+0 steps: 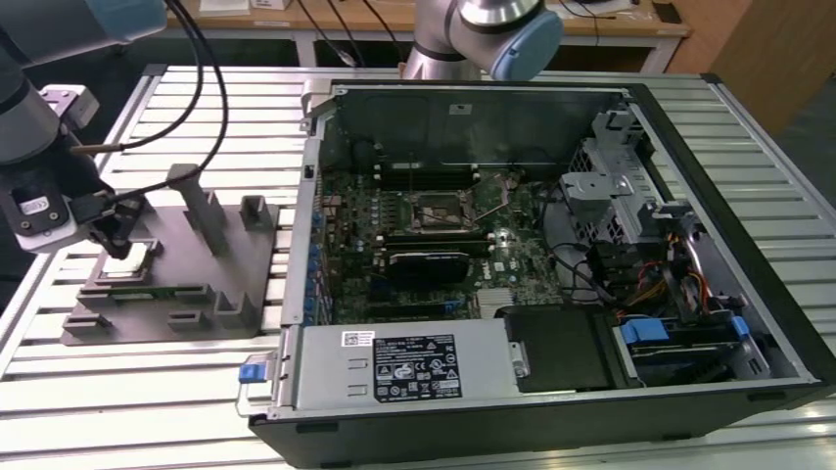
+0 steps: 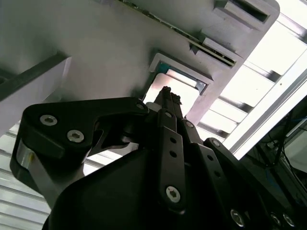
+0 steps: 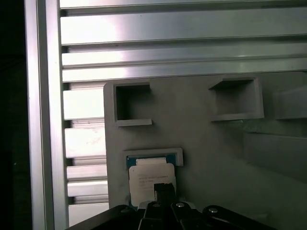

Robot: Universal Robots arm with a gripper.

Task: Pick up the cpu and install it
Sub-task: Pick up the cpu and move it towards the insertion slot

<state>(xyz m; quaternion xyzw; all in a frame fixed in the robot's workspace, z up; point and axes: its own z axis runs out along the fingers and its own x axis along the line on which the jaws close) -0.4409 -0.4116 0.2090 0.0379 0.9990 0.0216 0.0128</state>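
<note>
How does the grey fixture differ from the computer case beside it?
The grey fixture is low, flat and grey, with upright posts; the computer case is black, far larger and deep-walled. The fixture holds the cpu; the case holds a motherboard. Both rest on the slatted metal table.

You're looking at printed sticker (image 1: 418, 365) on power supply (image 1: 327, 377), faint print on cpu (image 3: 146, 179); none coming through legibly.

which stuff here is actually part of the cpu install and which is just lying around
Job: cpu, sitting in the grey fixture; gripper over it; cpu socket in the open computer case.
Just there: power supply, drive cage, slatted table.
</note>
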